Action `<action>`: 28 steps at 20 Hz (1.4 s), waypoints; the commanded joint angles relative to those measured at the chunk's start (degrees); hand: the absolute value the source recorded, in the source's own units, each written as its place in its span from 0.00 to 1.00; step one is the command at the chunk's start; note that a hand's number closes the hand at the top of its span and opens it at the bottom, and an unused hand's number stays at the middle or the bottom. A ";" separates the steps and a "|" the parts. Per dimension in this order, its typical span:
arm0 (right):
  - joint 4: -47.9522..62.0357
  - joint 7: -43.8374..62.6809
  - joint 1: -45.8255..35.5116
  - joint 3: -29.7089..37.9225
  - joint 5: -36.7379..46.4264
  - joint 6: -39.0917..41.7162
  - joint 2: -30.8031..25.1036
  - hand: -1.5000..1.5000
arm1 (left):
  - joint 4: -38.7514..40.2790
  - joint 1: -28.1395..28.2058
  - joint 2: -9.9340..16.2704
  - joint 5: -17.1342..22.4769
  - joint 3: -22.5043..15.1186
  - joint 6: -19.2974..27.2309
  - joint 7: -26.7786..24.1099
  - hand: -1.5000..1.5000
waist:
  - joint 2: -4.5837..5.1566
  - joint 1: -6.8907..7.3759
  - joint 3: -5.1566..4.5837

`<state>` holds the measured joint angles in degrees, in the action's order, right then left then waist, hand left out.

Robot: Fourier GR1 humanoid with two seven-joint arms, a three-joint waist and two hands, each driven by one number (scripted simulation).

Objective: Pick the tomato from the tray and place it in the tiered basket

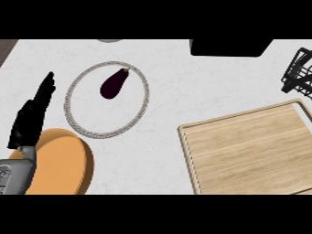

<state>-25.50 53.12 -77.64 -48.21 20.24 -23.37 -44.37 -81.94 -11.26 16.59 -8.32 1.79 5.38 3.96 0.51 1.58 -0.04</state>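
The tabletop was pale and marbled, and the biggest thing on it was the wooden tray at the lower right. Its surface showed nothing but bare wood grain: no tomato was on it, nor anywhere else in view. That was the main risk as I judged it. With the task's thing unseen, any reach toward the tray would close on nothing, and the task could not go forward until the tomato showed. How the tomato looked could not be told.

The wire basket, black and cut off by the right edge, stood near the tray's far corner, so a carrying arm could catch its rim on the way in.

The orange plate lay at the lower left, partly under the left forearm. Beyond it sat a clear plate with a beaded rim, holding a dark eggplant. A second risk was mistaking that eggplant for the target, since it was the only produce visible.

The left hand rested near the left edge, its fingers straight and together, holding nothing. The right hand was not in view.

A dark box sat at the top edge.
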 commanded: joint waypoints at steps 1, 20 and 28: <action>6.71 -3.35 1.26 -1.66 3.49 3.67 -2.40 1.00 | -0.77 -0.83 0.21 -0.32 -0.18 -0.34 1.39 0.50 | 0.17 0.12 0.04; 15.82 -27.51 9.65 15.13 -3.15 5.08 -4.48 1.00 | -0.80 0.50 -0.58 0.17 1.58 -1.69 -0.05 0.50 | 0.13 -0.03 0.13; 16.16 -28.52 13.29 24.30 -10.55 3.24 -3.86 0.00 | -1.33 3.20 -1.70 -1.71 0.85 -0.22 -1.46 0.50 | -0.09 -0.56 0.11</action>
<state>-10.98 27.09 -68.34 -27.06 11.85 -18.42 -48.71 -83.20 -9.08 15.84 -9.21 3.16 4.41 3.22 0.00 1.39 -0.95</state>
